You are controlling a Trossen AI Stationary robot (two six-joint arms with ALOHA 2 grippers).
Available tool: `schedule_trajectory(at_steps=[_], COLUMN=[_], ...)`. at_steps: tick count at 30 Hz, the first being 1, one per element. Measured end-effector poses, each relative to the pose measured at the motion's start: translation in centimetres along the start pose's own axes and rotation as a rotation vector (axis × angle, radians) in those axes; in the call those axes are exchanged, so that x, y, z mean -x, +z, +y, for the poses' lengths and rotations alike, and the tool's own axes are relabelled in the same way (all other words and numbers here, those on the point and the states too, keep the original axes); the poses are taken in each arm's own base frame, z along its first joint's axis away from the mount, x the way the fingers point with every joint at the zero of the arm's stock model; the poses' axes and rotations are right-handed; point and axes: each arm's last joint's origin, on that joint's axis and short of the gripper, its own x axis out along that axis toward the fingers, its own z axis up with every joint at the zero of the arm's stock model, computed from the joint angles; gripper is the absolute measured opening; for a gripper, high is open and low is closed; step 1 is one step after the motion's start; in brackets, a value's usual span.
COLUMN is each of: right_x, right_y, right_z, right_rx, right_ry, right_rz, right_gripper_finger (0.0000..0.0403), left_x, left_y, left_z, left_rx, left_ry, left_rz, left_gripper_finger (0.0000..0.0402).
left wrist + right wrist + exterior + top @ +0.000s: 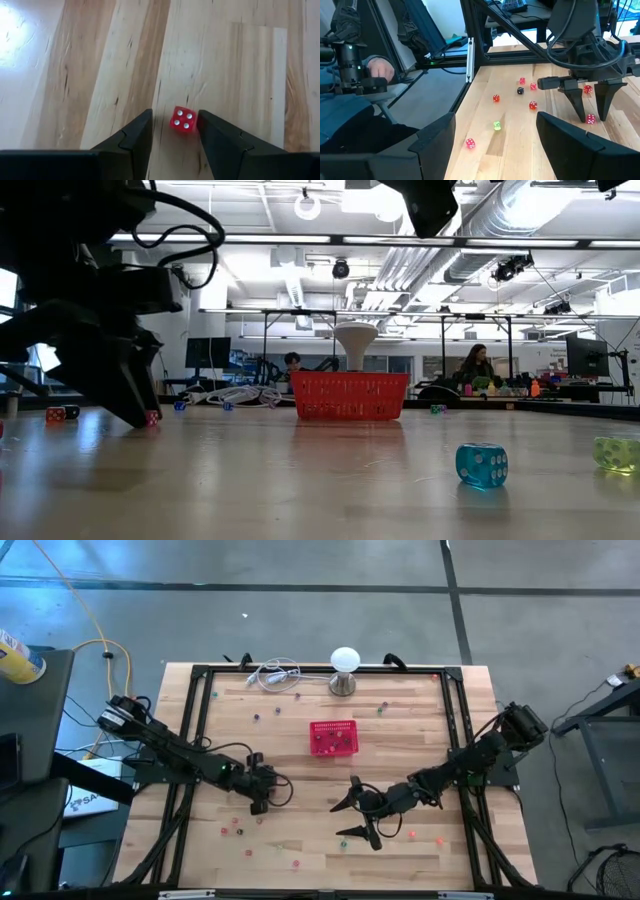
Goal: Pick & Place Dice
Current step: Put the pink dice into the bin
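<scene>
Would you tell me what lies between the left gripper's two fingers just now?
A single red die, four pips up, sits on the bare table between the open fingers of the left gripper, close to one finger. The left wrist view shows it best.

Both arms are dark, almost black, and built from 6 jointed segments with rounded housings at the joints. The left arm (180, 752) has a metallic ring near its base, and a small green light shows on its body close to the wrist. The right arm (480, 760) has a bulky round base joint. Each arm ends in 2 wedge-shaped matte black fingers (135, 145) with flat inner faces and angular edges. Black cables loop around the wrist of the left arm.
</scene>
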Motion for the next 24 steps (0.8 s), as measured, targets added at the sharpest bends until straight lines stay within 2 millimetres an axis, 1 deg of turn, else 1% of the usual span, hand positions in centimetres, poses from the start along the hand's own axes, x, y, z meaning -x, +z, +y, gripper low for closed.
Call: schedule_trajectory(at_steps=[5, 12, 15, 24], right_x=[0.0, 0.01, 0.01, 0.0], right_y=[0.0, 0.01, 0.01, -0.04], right_z=[0.0, 0.0, 0.0, -0.08], right_rx=[0.0, 0.0, 0.0, 0.002], right_ry=[0.0, 0.0, 0.0, -0.021], right_rz=[0.0, 0.0, 0.0, 0.002], right_gripper_finger=[0.027, 0.027, 0.027, 0.027], left_x=[-0.02, 0.0, 0.0, -0.02], left_y=[-0.21, -0.83, -0.86, -0.83], left_z=[-0.07, 0.15, 0.14, 0.03], left_rx=[-0.004, -0.004, -0.01, -0.007], left_ry=[-0.049, -0.033, -0.036, -0.056], left_rz=[0.042, 0.112, 0.114, 0.11], left_gripper_finger=[0.0156, 0.015, 0.0132, 0.0054])
